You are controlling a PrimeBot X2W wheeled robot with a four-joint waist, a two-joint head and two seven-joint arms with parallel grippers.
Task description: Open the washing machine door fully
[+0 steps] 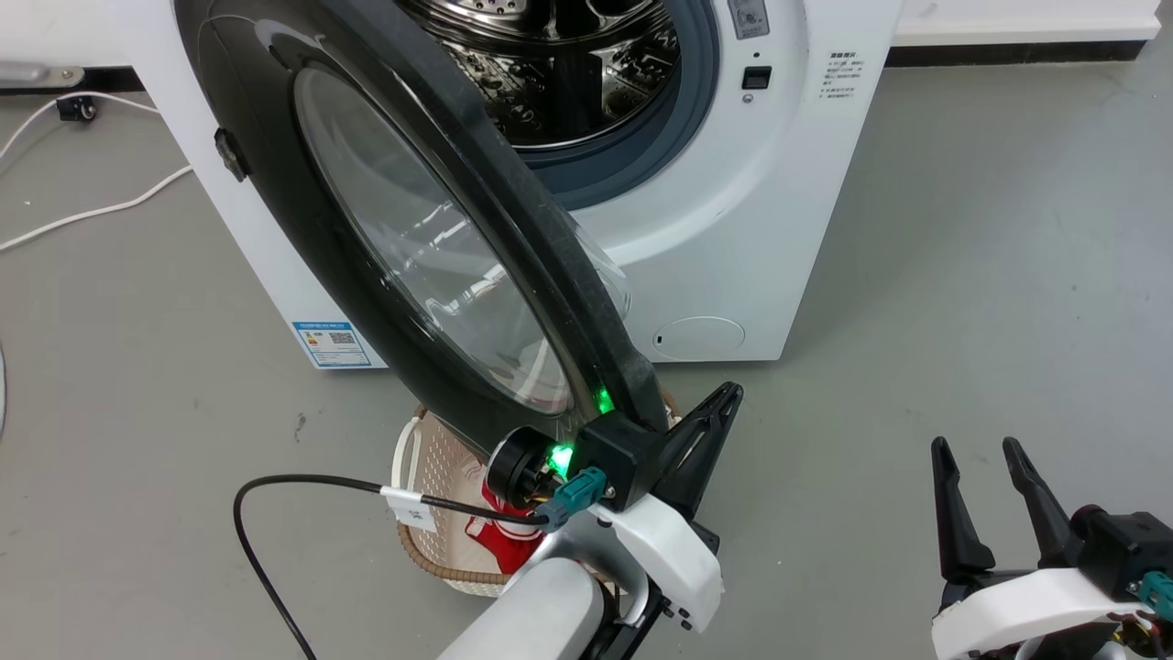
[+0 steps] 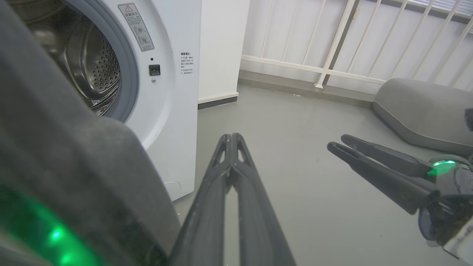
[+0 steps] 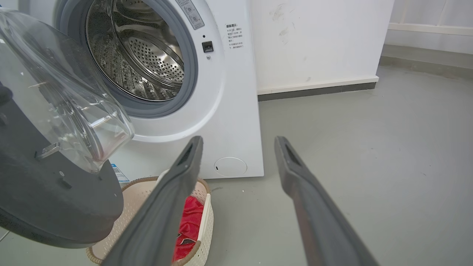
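The washing machine [image 1: 733, 229] is a white box with its steel drum showing. The washing machine door [image 1: 275, 183], a black disc with a clear glass bowl, stands swung out towards me, hinged on the left. My left gripper [image 1: 729, 396] is shut on nothing, its base against the door's lower free edge and its fingers pointing past the rim. In the left wrist view the door [image 2: 74, 166] is a dark blur beside the left gripper [image 2: 231, 136]. My right gripper [image 1: 975, 446] hangs open over the floor, right of the door [image 3: 55, 199] and apart from it.
A cream laundry basket [image 3: 147, 188] with a red cloth [image 3: 188, 221] sits on the floor under the door's lower edge. A white cable [image 1: 92, 213] lies at the left. A grey cushion [image 2: 425, 107] and white railing [image 2: 332, 44] are to the right. Grey floor spreads to the right.
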